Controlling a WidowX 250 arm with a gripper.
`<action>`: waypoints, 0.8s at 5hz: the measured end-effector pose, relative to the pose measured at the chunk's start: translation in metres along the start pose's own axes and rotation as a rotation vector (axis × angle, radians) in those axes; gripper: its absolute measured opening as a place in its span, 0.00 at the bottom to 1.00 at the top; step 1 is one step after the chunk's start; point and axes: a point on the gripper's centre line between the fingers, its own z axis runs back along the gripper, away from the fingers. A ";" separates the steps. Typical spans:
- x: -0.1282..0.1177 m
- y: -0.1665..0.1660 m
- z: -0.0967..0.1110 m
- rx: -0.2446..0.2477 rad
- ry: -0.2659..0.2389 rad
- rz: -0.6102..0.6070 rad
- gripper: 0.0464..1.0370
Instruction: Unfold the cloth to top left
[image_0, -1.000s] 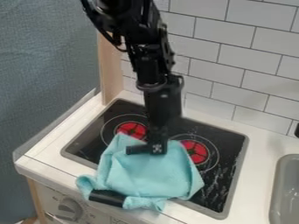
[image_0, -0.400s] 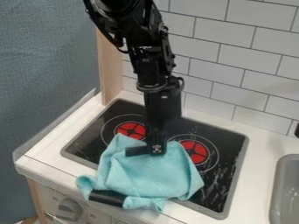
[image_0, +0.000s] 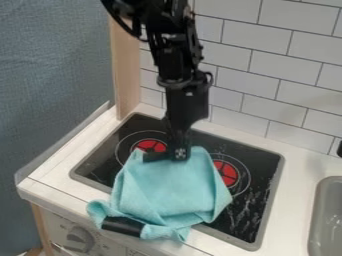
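Wht counter (image_0: 304, 157) across lower view. Blk arm (image_0: 172, 57) in from top edge, L of ctr; upper pt slants down to R, lower pt approx vert., tip angled slightly L. Blk stove (image_0: 100, 165) set in counter. Cloth (image_0: 170, 192), lt blue, bunched w/ folds, on stove's front pt, lower L corner over counter's front edge. Gripper (image_0: 167, 155) low at cloth's upper edge, touching, pointed down; clenched on cloth. Red burners: L one (image_0: 149, 145) just beside gripper, R one (image_0: 228, 174) partly under cloth.
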 end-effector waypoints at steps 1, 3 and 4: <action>0.001 0.014 0.017 0.058 -0.030 0.023 0.00; -0.004 0.052 0.046 0.163 -0.081 0.086 0.00; -0.009 0.070 0.056 0.208 -0.077 0.101 0.00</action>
